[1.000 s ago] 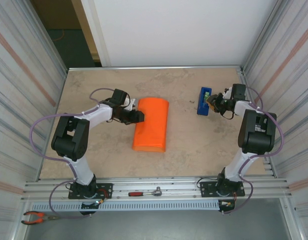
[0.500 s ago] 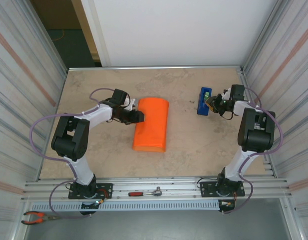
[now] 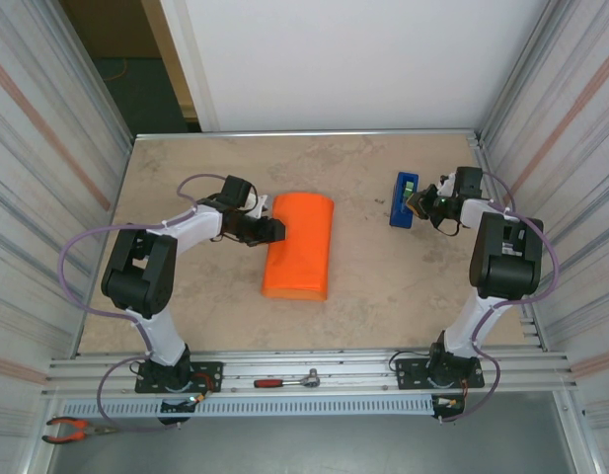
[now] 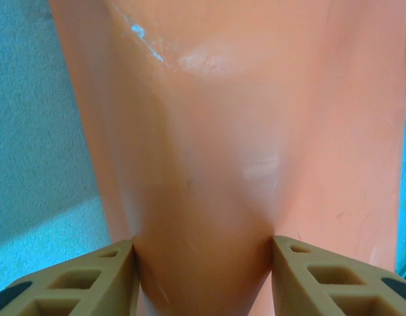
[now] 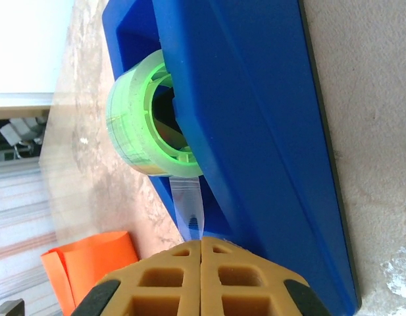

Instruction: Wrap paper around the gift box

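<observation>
- The worktop (image 3: 363, 286) carried your whole job: an orange bundle left of centre and a blue tape dispenser (image 3: 404, 199) towards the far right.
- The paper (image 3: 302, 247) lay folded over into a rounded sleeve, its long axis running from the far side towards you. Going by the bulge, I judged the gift box to be inside that fold.
- The tape dispenser sat well apart from the bundle, off to its right, and its long axis ran far to near as well.
- Your left claw (image 3: 269, 230) was at the bundle's left edge. In the wrist view its fingers (image 4: 117, 280) pressed against the paper on either side, half spread and pinching the wrapped bulk between them.
- Your right claw (image 3: 419, 202) sat just beside the dispenser's right side, its jaws pressed together.
- The green tape roll (image 5: 147, 125) sat in the dispenser's body.
- The tape strip (image 5: 188, 207) ran from the roll straight into the right claw's tips, so that claw was pinching the strip's free end.
- For the coming move, the bundle lay to the left of your right claw, across open worktop. Your left arm was the nearer one and was already holding it, so I judged the tape would have to travel left to reach the seam.
</observation>
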